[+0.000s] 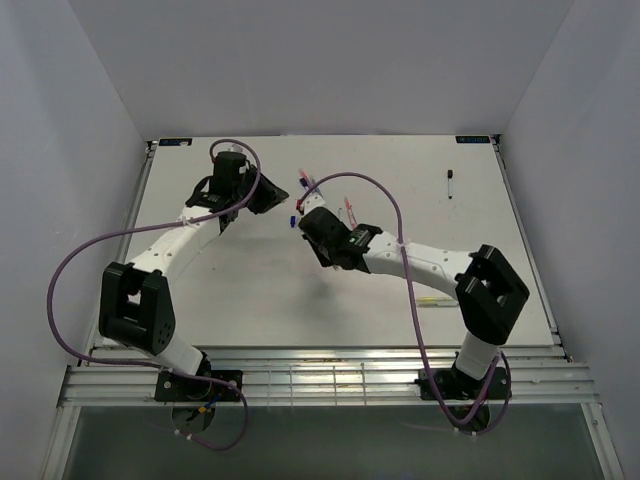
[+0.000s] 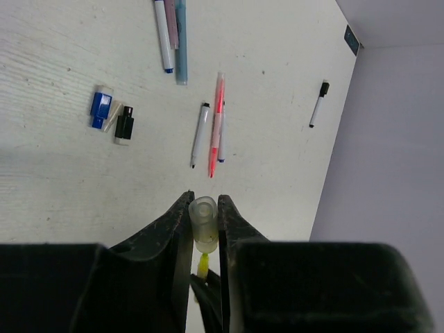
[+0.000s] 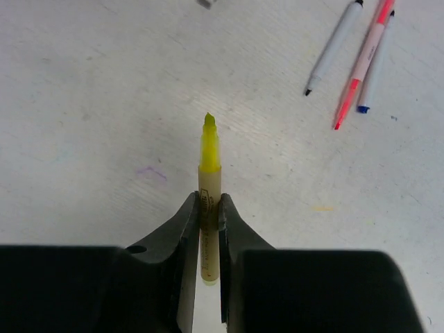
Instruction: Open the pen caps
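Toward the far edge | my left gripper clenches a clear cap | my right gripper clamps the yellow pen, tip bared | held apart, seemingly to free the cap.

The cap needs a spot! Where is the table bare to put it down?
Bare: the near table between left arm and right arm, and the far strip between the pen cluster and the lone pen. Crowded: around the cluster and loose caps.
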Available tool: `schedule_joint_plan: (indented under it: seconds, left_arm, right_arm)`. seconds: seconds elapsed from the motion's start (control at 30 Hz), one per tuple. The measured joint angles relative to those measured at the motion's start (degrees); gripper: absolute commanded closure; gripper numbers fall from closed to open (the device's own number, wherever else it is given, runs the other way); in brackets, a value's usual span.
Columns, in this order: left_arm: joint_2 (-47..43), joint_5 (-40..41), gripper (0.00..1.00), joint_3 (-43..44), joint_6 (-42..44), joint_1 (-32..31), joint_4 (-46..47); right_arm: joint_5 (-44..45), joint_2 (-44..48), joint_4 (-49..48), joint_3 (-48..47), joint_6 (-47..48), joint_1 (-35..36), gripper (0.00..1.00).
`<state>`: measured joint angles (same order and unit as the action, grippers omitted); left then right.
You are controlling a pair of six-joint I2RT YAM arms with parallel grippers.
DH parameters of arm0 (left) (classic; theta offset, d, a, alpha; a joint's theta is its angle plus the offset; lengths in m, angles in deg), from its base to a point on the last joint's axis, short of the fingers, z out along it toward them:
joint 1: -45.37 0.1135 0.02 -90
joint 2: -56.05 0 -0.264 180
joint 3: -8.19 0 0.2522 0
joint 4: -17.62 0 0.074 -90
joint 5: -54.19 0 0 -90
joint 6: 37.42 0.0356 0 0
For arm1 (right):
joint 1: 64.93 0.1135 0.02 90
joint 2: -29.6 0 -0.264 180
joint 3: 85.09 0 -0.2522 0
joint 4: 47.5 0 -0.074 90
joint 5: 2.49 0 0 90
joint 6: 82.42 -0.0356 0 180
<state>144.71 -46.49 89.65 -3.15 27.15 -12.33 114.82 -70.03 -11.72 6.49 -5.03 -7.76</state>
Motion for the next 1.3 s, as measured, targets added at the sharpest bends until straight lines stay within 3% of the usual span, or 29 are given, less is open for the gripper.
schedule_joint_plan:
  seconds: [0.33, 0.53, 0.9, 1.1, 1.3]
  left_arm:
    - [9.6, 0.4, 1.0, 7.3, 14.8, 0.3, -6.2]
    - [20.1, 3.5, 1.0, 11.8, 23.2, 0.3, -9.9]
    - [29.9, 6.9, 1.0, 18.8, 29.8, 0.7, -12.2]
    - [33.6, 6.4, 1.0, 22.7, 31.4, 1.2, -11.9]
    - [34.8, 5.1, 0.88, 23.4, 31.7, 1.4, -12.0]
  right_arm:
    - [-24.1, 4.3, -4.4, 6.2, -0.5, -26.7, 0.92]
    - [-33.8, -0.6, -5.2, 2.6, 1.0, -34.7, 0.92]
    - [-42.6, -14.6, -5.9, -7.3, 2.6, -40.0, 0.92]
    - [-44.6, -18.6, -5.9, -10.9, 2.6, -40.2, 0.82]
    - [-45.4, -21.4, -5.9, -12.6, 2.6, -40.3, 0.82]
